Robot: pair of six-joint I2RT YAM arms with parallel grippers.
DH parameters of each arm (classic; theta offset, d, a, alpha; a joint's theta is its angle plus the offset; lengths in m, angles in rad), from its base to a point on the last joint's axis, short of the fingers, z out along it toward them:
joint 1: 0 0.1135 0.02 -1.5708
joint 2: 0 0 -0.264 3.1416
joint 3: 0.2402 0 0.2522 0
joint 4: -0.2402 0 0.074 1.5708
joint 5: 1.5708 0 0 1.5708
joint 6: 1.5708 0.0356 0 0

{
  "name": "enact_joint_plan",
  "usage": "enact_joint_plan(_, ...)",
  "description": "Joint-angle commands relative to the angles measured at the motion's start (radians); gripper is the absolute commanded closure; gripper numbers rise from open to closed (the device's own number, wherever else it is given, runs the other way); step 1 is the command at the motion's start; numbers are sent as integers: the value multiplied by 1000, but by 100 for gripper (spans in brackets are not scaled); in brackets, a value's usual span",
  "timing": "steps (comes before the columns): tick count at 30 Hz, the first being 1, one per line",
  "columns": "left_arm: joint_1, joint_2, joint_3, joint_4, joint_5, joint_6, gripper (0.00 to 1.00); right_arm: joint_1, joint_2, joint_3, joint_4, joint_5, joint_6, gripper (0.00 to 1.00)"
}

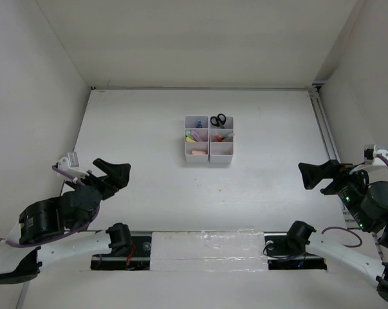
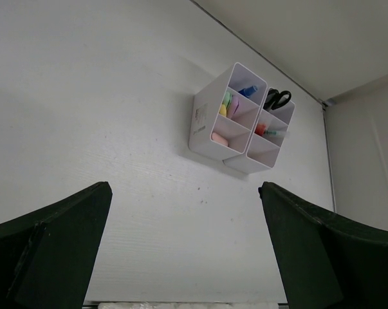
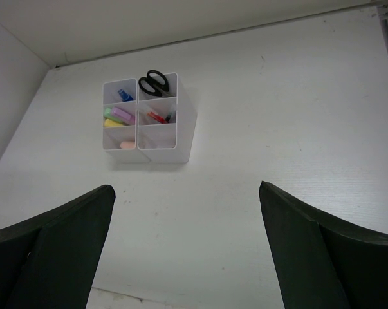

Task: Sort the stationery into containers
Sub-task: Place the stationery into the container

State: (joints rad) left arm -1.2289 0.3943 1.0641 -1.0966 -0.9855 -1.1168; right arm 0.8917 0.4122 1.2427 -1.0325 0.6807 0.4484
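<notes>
A lab test cell: plain white walls (image 1: 26, 77) box in a white table (image 1: 142, 187).

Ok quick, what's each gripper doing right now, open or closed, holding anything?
Left gripper: open, holding nothing.
Right gripper: open, holding nothing.

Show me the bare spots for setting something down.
Bare table lies left of the organiser toward the wall, right of it toward the rail, and in front, between the open left pincer and right pincer. Only the organiser is crowded, though its near-right compartment looks empty.
</notes>
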Motion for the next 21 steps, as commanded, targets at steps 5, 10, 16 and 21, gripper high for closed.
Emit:
enact_joint_plan(5,-1,0,-13,26,-47,-38,0,9,11,8,20,11,-4,0)
enact_joint_plan(10,-1,0,-13,26,-47,-38,0,9,2,8,20,11,-4,0)
enact_joint_plan(16,-1,0,-13,26,-47,-38,0,9,13,8,20,20,-4,0)
enact_joint_plan(21,-1,0,-13,26,-47,-38,0,9,23,8,20,39,16,0)
